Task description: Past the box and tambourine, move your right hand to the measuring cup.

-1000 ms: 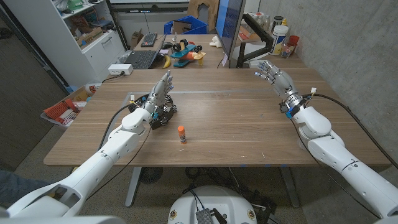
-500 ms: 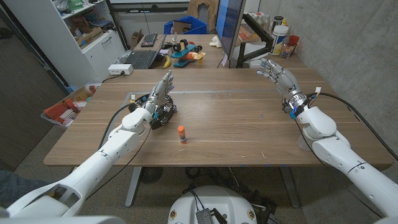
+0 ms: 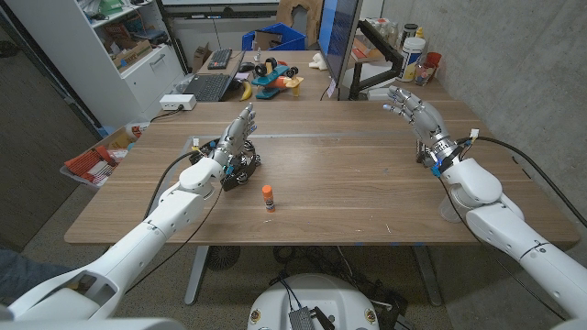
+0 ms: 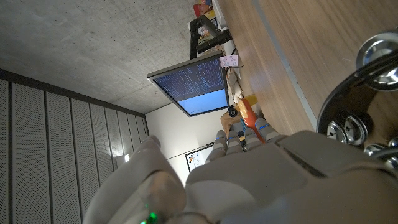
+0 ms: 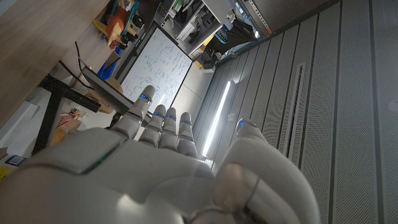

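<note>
On the wooden table (image 3: 348,174), the left hand (image 3: 237,133) stands at ten o'clock, fingers straight and pressed together, beside a black tambourine (image 3: 242,168). An orange-capped glue stick (image 3: 268,197) stands at centre, label unreadable. At two o'clock the right hand (image 3: 413,108) hovers, fingers spread, empty.

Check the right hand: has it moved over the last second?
Yes. The right hand has drifted toward the table's right edge and slightly back, open, away from the glue stick, which stayed put.

A wooden table (image 3: 348,183) stands by a concrete wall (image 3: 523,64); white shelving (image 3: 119,37), perhaps cluttered, behind.
</note>
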You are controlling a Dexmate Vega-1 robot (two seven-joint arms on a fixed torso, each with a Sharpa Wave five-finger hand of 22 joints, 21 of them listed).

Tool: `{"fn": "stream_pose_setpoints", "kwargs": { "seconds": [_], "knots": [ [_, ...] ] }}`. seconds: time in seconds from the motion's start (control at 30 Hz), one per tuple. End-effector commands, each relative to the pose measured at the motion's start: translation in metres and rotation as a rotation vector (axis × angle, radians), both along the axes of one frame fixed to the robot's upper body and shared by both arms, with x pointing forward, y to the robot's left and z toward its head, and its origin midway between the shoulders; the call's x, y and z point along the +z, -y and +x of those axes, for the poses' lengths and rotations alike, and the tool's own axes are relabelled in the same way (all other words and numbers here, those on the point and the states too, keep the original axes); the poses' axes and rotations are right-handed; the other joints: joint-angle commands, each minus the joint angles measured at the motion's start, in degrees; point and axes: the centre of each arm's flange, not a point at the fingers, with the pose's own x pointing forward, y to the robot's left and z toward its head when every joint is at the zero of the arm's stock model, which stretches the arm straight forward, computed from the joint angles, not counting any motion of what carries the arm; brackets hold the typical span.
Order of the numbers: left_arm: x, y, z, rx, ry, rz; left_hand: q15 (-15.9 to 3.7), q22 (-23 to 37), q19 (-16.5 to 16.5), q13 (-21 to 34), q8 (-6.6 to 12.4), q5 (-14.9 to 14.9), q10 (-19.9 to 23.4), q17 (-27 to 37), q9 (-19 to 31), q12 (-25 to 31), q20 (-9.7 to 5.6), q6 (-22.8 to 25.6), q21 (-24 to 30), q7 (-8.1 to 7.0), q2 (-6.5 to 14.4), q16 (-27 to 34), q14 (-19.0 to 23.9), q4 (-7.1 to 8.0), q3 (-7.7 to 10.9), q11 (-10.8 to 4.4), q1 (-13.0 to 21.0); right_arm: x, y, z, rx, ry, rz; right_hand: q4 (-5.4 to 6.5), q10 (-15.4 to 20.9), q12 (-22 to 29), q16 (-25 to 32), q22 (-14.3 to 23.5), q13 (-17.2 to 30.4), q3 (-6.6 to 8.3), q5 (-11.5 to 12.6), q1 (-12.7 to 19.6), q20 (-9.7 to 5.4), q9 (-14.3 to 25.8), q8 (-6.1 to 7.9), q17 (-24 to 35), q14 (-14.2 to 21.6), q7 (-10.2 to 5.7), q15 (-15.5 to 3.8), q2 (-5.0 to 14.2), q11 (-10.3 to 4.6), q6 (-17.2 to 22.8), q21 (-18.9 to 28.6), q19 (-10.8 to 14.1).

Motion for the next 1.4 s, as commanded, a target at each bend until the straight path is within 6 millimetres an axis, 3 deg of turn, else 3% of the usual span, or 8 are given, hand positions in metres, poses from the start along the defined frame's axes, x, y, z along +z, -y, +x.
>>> {"fn": "stream_pose_setpoints", "kwargs": {
  "seconds": [0.03,0.93,1.13,1.4],
  "knots": [
    [0.002,-0.002,0.003,-0.003,-0.001,-0.002,-0.09,0.1,-3.02,0.14,-0.22,-0.12,-0.53,0.16,0.31,-0.12,0.25,-0.35,-0.4,0.1,0.55,0.0,-0.39,-0.44,0.12,-0.18,0.03,-0.002,0.004,-0.009,-0.021,0.015,-0.014,-0.29,0.28,-0.37,0.16,0.07,0.13,0.13,0.4,-0.5,-0.17,0.18,-0.08,0.03,0.2,0.0,0.19,-0.07,-0.05,0.31,-0.16,0.51],
    [0.001,0.002,0.009,-0.014,-0.006,0.008,-0.01,0.12,-3.32,0.14,-0.17,-0.11,-0.71,0.15,0.32,-0.14,0.44,-0.6,-1.32,0.0,0.67,-0.05,-0.58,-0.72,0.04,-0.15,0.19,-0.01,0.023,-0.021,-0.077,0.046,-0.046,-0.55,0.5,-0.66,0.24,0.08,0.15,-0.42,0.42,-0.97,0.17,0.19,-0.45,-0.43,0.68,-0.59,0.1,-0.89,-0.06,0.0,-0.74,1.39],
    [-0.001,0.003,0.011,-0.012,-0.015,0.014,-0.03,0.12,-3.26,0.15,-0.14,-0.11,-0.71,0.15,0.33,-0.13,0.49,-0.57,-1.47,0.03,0.69,-0.05,-0.58,-0.77,0.01,-0.06,0.2,-0.012,0.028,-0.024,-0.087,0.051,-0.05,-0.36,1.13,-0.62,0.39,0.09,0.17,-0.16,0.65,-1.19,-0.03,0.21,-0.36,-0.57,1.03,-1.13,-0.4,0.01,-1.26,0.55,-1.08,1.96],
    [0.0,0.003,0.011,-0.007,-0.015,0.024,0.04,0.13,-3.17,0.15,-0.08,-0.13,-0.57,0.16,0.33,-0.06,0.58,-0.47,-1.69,0.03,0.71,-0.02,-0.54,-0.82,-0.04,-0.03,0.19,-0.011,0.034,-0.031,-0.107,0.064,-0.058,-0.33,1.5,-0.6,0.42,0.09,0.17,-0.16,0.71,-1.36,-0.08,0.22,-0.34,-0.68,1.18,-1.38,-0.58,0.17,-1.63,0.81,-1.33,2.15]
  ]
}}
